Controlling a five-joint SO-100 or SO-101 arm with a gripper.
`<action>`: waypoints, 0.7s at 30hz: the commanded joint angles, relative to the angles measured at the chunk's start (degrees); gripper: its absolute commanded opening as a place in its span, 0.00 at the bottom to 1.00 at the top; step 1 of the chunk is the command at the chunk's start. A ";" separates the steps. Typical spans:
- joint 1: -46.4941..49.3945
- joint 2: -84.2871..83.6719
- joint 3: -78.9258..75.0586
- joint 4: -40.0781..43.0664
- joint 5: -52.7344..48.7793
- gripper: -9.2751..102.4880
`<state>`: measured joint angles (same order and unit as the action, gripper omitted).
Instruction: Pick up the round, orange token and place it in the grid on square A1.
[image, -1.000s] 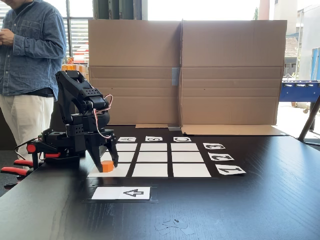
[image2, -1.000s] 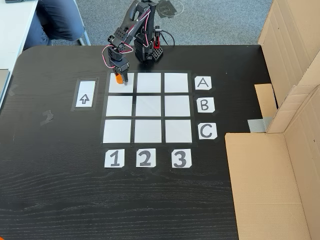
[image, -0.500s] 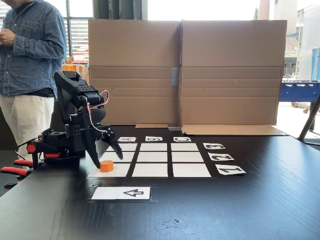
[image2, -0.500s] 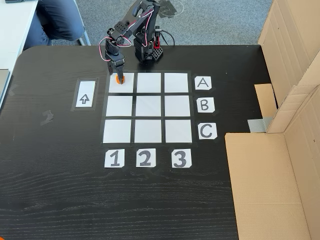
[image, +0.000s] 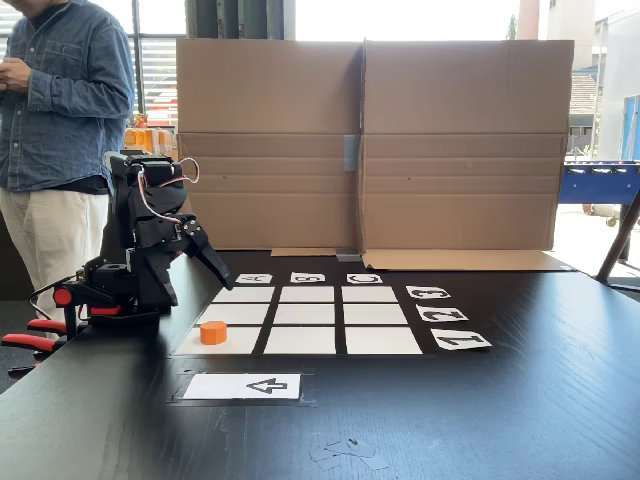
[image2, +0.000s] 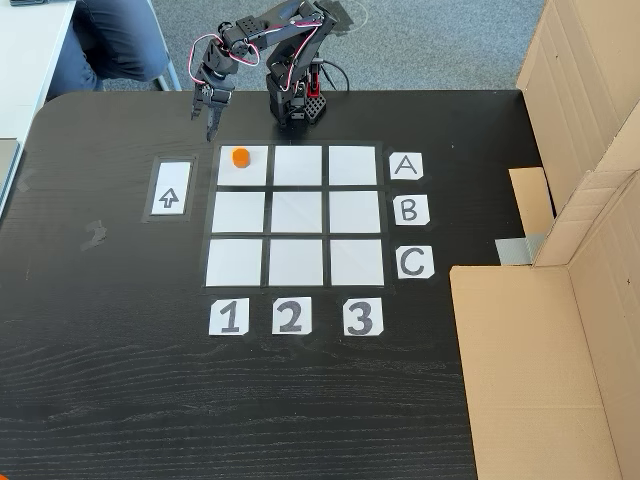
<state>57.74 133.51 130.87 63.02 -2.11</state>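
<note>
The orange token lies flat on square A1, the corner cell of the grid in line with tag A and tag 1. It sits toward that cell's edge nearest the arm. My gripper hangs lifted off the table, apart from the token, beyond the grid's edge on the arm's side. Its jaws stand well open with nothing between them.
A white card with a black arrow lies beside the grid. Cardboard walls bound one side of the black table. A person stands behind the arm's base. Red clamp handles stick out at the table edge.
The gripper let go of the token on A1, then rose and drew back toward the arm's base. The token stays where it was set down.
</note>
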 joint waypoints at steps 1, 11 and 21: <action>2.99 4.22 -4.57 3.25 0.00 0.40; 13.10 19.69 -18.02 21.01 0.00 0.39; 25.31 31.11 -19.16 25.49 -0.18 0.32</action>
<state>79.98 162.86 111.36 88.33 -2.11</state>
